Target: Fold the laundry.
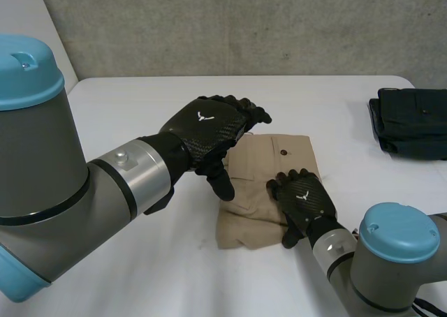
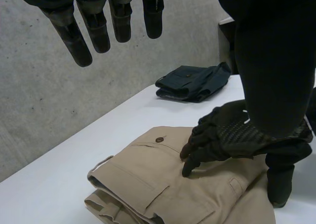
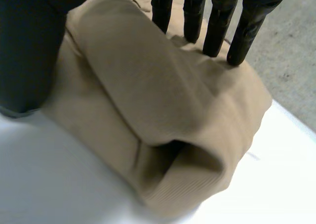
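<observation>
The folded trousers [image 1: 253, 216] lie at the middle of the tabletop [image 1: 181, 275]. The right hand [image 1: 304, 198] rests on their near right part, fingers straight on the cloth. The left hand [image 1: 206, 125] hangs over their far left part. A second folded garment [image 1: 412, 121] lies at the far right, well apart from the trousers.

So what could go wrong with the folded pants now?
The tan pants have a puffy, gaping fold at one end, so they might spring open if the right hand, pressing flat on top, lifts off. If that hand slides instead, it could drag the top layer crooked. The open left hand is well above one edge, too high to snag it.
</observation>
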You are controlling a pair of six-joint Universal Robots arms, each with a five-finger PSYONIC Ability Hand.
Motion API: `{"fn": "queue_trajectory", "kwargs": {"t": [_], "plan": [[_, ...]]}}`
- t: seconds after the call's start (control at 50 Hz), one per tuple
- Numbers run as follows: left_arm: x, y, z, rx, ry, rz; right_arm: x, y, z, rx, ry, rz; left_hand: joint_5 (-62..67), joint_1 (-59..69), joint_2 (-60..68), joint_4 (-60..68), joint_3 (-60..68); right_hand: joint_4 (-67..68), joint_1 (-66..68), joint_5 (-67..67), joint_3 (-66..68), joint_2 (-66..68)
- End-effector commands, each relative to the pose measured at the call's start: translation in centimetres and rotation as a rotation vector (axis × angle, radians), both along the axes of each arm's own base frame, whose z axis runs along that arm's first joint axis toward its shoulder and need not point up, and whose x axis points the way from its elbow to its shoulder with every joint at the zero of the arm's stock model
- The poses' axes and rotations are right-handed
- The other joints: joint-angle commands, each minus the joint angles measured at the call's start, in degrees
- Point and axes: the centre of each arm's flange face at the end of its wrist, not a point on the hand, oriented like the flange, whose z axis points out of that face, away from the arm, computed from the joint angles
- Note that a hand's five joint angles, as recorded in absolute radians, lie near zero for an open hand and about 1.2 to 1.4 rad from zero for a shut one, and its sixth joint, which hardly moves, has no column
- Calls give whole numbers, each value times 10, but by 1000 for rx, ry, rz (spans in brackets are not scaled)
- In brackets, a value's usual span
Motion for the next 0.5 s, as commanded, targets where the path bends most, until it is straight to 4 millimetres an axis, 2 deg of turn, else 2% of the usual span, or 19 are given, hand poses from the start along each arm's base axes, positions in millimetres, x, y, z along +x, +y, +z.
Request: {"fn": "queue_trajectory", "kwargs": {"t": [0.02, 0.12, 0.34, 0.4, 0.48, 0.5], "plan": [[0, 0, 0, 10, 8, 4, 6, -10, 1, -74, -3, 14, -5, -13, -10, -7, -7, 125, 142, 121, 123, 123], [0, 0, 0, 24, 22, 8, 10, -17, 1, -95, -2, 16, -5, -13, -10, -7, -7, 207, 224, 204, 205, 205], [0, 0, 0, 28, 23, 10, 22, -39, 9, -147, -32, 15, -3, -11, -8, -5, -5, 245, 261, 241, 242, 242], [1, -1, 0, 27, 24, 12, 27, -46, 5, -144, -28, 12, -3, -11, -8, -5, -5, 263, 280, 259, 261, 261], [1, -1, -1, 30, 23, 10, 30, -55, 0, -139, -16, 11, -3, -11, -8, -5, -5, 433, 449, 429, 430, 430], [1, -1, -1, 31, 21, 12, 31, -56, 0, -133, -8, 12, -3, -11, -8, -5, -5, 566, 583, 563, 564, 564]]}}
